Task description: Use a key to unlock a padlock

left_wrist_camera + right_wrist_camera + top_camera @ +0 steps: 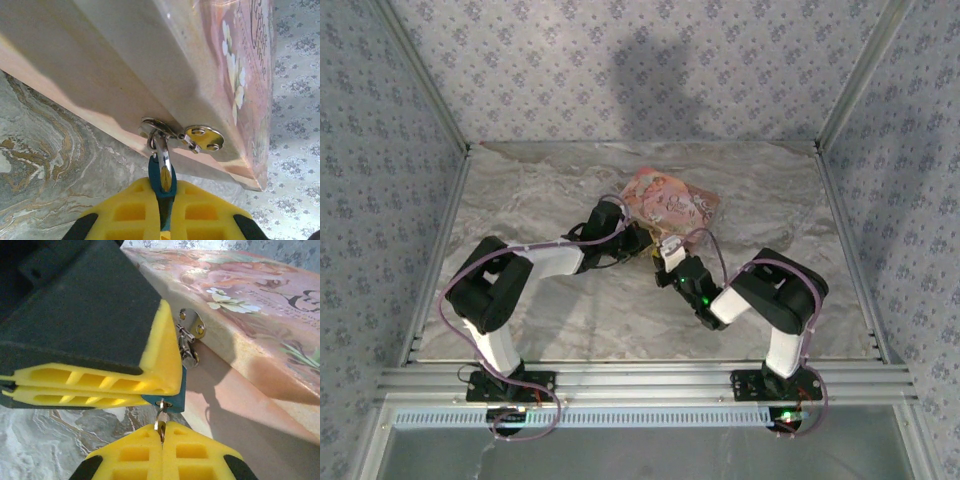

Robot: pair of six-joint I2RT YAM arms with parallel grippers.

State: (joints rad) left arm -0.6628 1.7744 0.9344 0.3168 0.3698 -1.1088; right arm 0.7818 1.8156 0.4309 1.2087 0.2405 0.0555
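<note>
On the left of the top view, the left arm reaches in over the marbled table (520,200) toward the middle. In its wrist view the left fingers (132,207) are clamped on the small blue padlock (155,178), which sticks up from between the yellow pads. The padlock's silvery shackle (163,152) passes through the metal hasp (200,137) on the side wall of the pink box (125,60), so the lock hangs at that wall, above the table and held off it. In the right wrist view the same lock (176,396) shows as a blue corner poking out past the tips of the left fingers, just below the hasp. A key (160,424) stands with its tip in the keyhole on the lock's underside. The right fingers (135,455) are pressed together on the key's lower end, touching the lock only through it. Further right, the printed lid of the pink box slopes away, and in the top view the box lies just beyond where the two arms meet, with the right arm coming in from the right.
</note>
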